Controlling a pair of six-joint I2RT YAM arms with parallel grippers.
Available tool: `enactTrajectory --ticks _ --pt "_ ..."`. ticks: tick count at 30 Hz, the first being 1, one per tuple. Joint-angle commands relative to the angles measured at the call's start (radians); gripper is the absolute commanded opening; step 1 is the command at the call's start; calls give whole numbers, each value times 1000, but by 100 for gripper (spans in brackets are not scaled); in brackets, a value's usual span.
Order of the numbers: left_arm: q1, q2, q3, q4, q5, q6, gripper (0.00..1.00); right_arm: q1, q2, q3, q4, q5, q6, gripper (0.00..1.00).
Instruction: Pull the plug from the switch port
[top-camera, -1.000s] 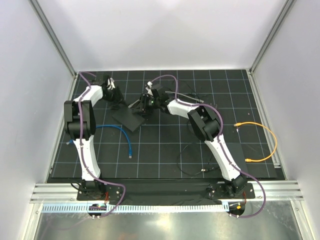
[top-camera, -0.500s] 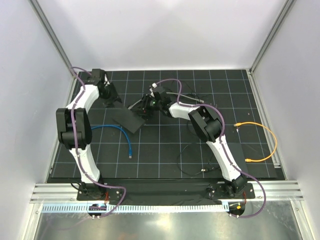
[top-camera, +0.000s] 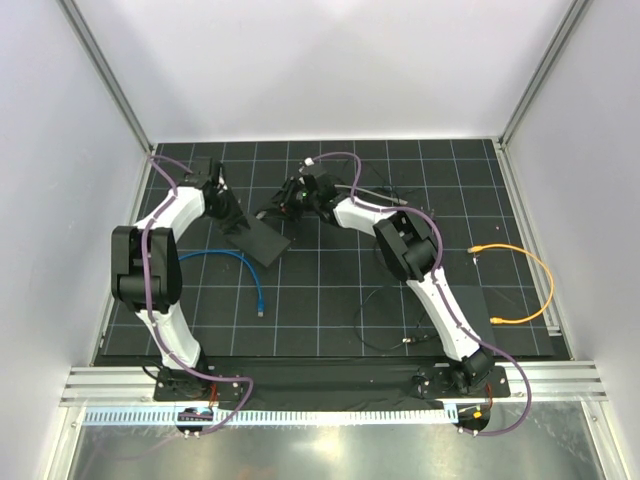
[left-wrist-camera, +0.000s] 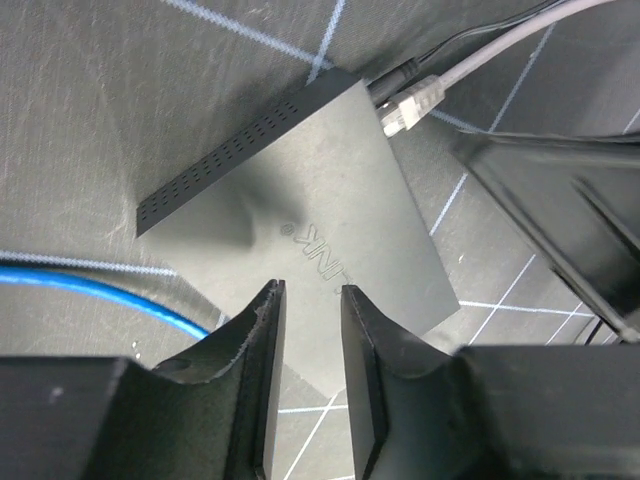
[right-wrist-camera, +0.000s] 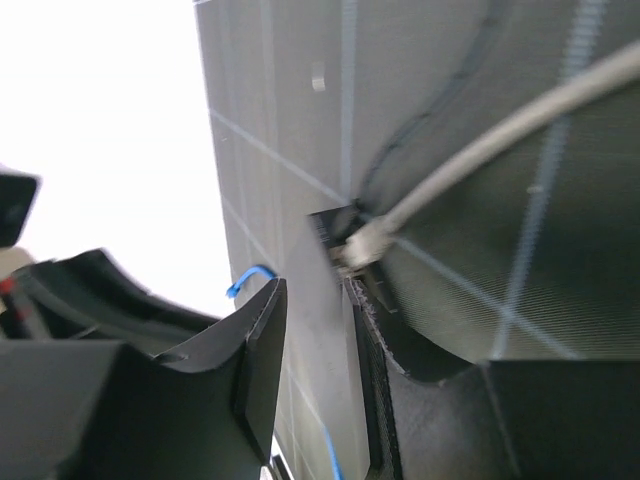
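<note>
Network switch is lying at 9 o'clock on the counter, with the clear RJ45 plug sitting in its 1 o'clock corner. Left gripper and right gripper are both hovering with jaws narrowly apart, pinching nothing. The plug is looking light, rigid and latch-locked, so I am planning to pinch its body, not the soft grey cable.

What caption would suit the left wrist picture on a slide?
Left gripper above the black switch, whose far edge holds the plug of a grey cable.
</note>
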Motion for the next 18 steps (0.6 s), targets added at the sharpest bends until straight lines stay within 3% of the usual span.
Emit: enactTrajectory --ticks 1,18 --pt "-8 -25 -17 60 1 -11 32 1 29 65 -30 27 32 36" --pt "-28 42 3 16 -45 34 17 34 97 101 -21 21 66 33"
